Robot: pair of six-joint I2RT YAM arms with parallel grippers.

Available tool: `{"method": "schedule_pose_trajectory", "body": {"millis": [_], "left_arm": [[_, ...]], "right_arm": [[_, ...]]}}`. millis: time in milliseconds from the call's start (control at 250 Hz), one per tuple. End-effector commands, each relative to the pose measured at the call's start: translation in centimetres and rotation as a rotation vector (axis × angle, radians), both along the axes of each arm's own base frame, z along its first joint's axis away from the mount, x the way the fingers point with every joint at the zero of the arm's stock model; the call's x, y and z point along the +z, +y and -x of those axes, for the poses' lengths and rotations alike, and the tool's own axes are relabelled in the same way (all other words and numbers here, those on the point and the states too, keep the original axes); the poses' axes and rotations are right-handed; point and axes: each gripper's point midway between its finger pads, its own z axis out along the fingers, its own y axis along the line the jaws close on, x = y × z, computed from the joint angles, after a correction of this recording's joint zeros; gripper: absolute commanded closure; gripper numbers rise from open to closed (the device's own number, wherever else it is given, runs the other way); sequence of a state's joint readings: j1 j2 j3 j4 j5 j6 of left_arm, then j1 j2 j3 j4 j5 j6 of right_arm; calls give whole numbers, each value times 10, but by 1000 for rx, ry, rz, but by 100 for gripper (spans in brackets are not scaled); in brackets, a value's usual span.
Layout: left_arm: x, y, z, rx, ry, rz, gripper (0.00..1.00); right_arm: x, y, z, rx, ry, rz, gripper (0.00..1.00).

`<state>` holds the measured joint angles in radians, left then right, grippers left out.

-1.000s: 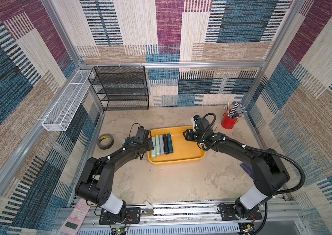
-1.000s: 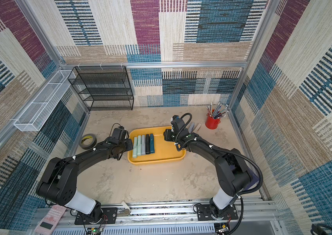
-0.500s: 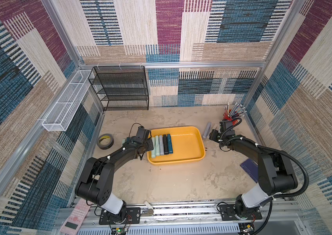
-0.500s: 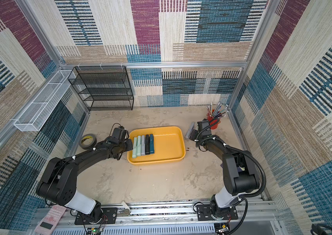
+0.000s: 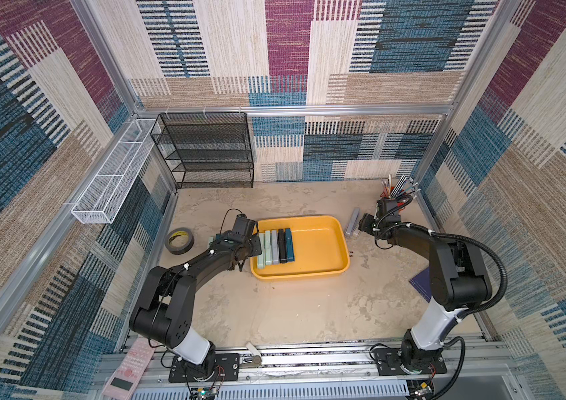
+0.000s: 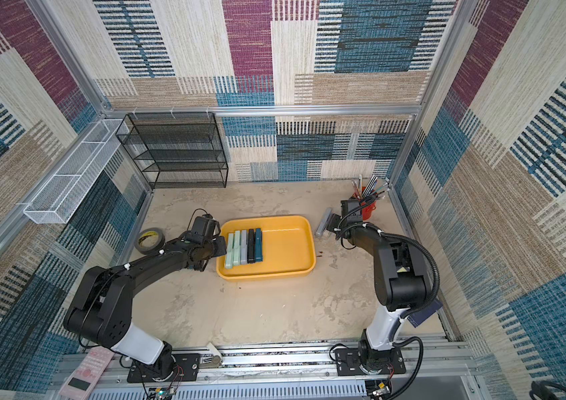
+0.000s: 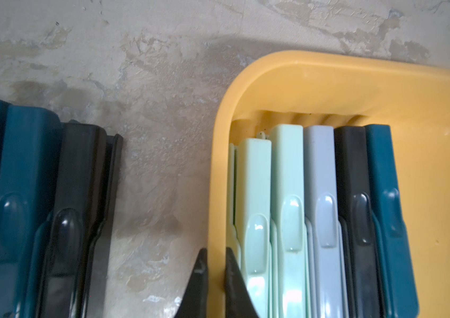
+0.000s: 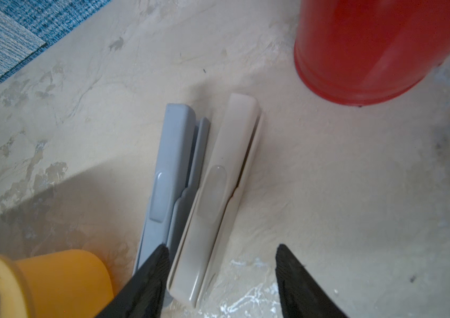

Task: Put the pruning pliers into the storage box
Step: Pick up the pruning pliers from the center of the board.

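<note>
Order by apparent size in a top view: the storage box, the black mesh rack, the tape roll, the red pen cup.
1. black mesh rack
2. storage box
3. tape roll and red pen cup: not ranked, the cup is partly hidden.

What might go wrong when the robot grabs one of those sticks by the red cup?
The right tool is open with one fingertip over the grey pliers, which lie right beside the cream pliers. Closing might pinch both or flick one away. Lifting out, the arm might bump the red cup close by.
</note>
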<state>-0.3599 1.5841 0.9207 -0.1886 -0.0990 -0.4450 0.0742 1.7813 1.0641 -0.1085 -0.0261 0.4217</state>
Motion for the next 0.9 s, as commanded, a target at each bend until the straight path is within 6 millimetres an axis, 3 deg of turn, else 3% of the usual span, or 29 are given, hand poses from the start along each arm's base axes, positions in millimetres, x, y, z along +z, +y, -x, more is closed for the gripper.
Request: {"method": "schedule_pose_trajectory", "body": {"millis": [0,896], "left_arm": [[-1,0,-1,-18,2,-12,91],[-5,6,5,-9,14,-39,91]], "right_arm": [[7,5,-14,9,-43,-36,37],[-24,4,-32,-52,30,-104,45]]}}
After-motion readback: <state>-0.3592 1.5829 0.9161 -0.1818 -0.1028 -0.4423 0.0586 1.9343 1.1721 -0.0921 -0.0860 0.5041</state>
